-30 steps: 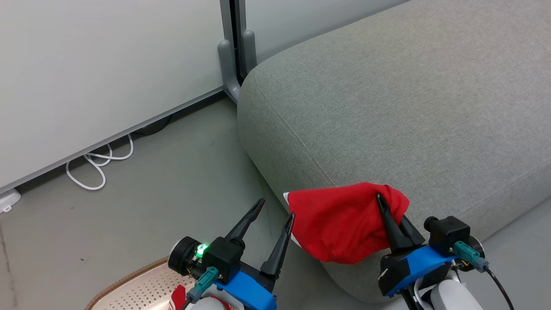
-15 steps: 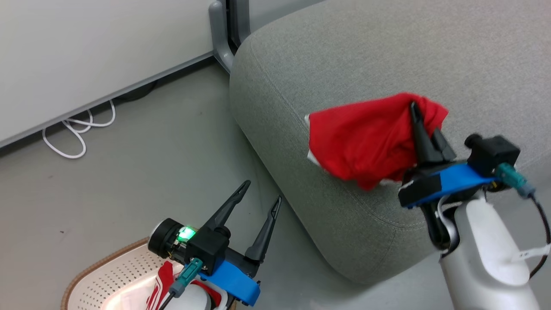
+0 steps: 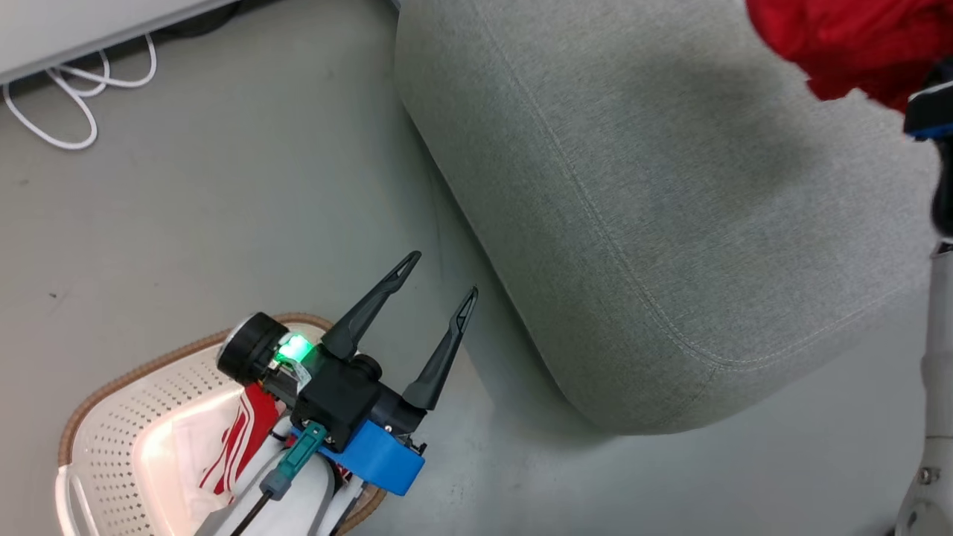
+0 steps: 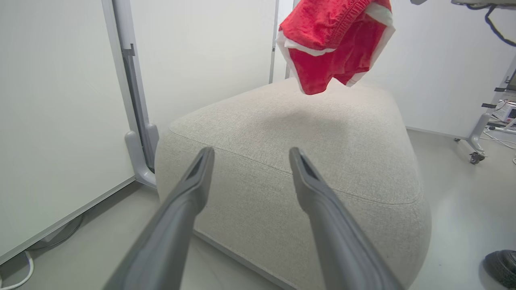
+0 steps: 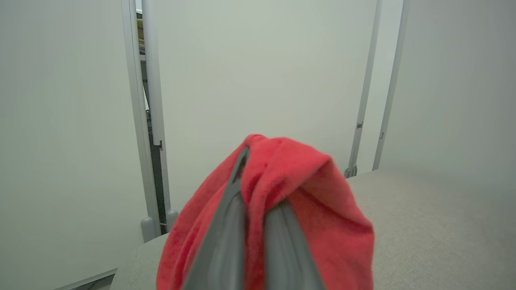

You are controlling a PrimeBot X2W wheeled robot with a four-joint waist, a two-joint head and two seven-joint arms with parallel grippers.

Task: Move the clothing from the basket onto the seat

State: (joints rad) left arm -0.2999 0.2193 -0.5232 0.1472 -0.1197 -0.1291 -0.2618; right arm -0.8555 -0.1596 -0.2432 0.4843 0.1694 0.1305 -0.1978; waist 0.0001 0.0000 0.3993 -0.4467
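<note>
My right gripper (image 5: 258, 177) is shut on the plain red garment (image 5: 306, 225), which hangs in the air above the grey seat (image 4: 302, 161). In the head view this garment (image 3: 856, 45) sits at the top right corner, over the seat (image 3: 633, 223). From the left wrist its white trim shows (image 4: 334, 44). My left gripper (image 3: 442, 275) is open and holds nothing, hovering over the floor beside the seat's corner, just past the basket (image 3: 112, 417). In the basket lies the second red garment (image 3: 246, 432) with white stripes, partly hidden by my left arm.
A white cable (image 3: 67, 104) loops on the grey floor by the wall panels. A grey panel post (image 4: 139, 153) stands just left of the seat. A wheeled stand (image 4: 477, 141) is to the seat's right, and a dark object (image 4: 500, 262) lies on the floor.
The head camera has tilted down. My right gripper has lifted the red garment higher and farther over the seat. The left gripper stays open near the basket.
</note>
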